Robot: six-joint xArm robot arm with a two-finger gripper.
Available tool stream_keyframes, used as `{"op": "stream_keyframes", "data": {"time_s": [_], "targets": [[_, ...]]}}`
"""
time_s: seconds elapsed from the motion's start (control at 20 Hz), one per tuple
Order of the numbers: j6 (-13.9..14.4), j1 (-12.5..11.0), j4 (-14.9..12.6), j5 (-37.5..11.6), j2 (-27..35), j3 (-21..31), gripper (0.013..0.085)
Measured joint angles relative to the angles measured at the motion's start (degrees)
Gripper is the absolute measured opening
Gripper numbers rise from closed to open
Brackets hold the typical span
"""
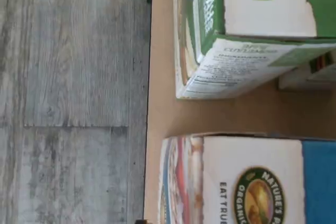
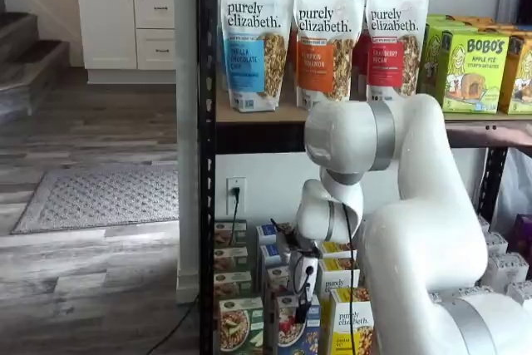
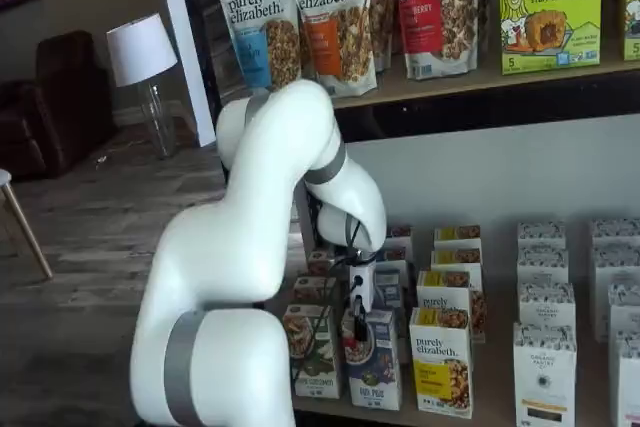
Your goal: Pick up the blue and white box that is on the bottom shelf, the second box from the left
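Hovering low over the front row: the gripper (image 3: 356,332) hangs right above the blue and white box (image 3: 372,359), which stands on the bottom shelf (image 3: 500,402) between a green-fronted carton (image 3: 310,349) and a yellow-fronted carton (image 3: 441,361). In both shelf views the black fingers sit at the box's top edge, but the view is too side-on and dark: can't tell whether they have a gap or have hold of anything. My read is no grip yet, since the box looks seated square in its row.

The arm (image 2: 399,172) folds down in front of the tan board carrying the tall granola bags (image 2: 316,39), elbow out, probably to clear that board and come at the row from above (tight clearance there).

Wrist view shows only carton tops, a green one (image 1: 252,30) and a white one with a blue panel (image 1: 252,182), plus the shelf edge and grey floor (image 1: 68,98); no fingers in it.

The neighbours stand close, so the fingers likely need the front-to-back faces. Risk is nudging the green carton.
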Motion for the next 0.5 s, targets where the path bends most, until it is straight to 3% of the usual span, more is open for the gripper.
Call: {"op": "stream_keyframes", "data": {"time_s": [0.5], "targets": [[2.04, 0.29, -2.08, 0.59, 0.96, -0.76, 0.0850]]}}
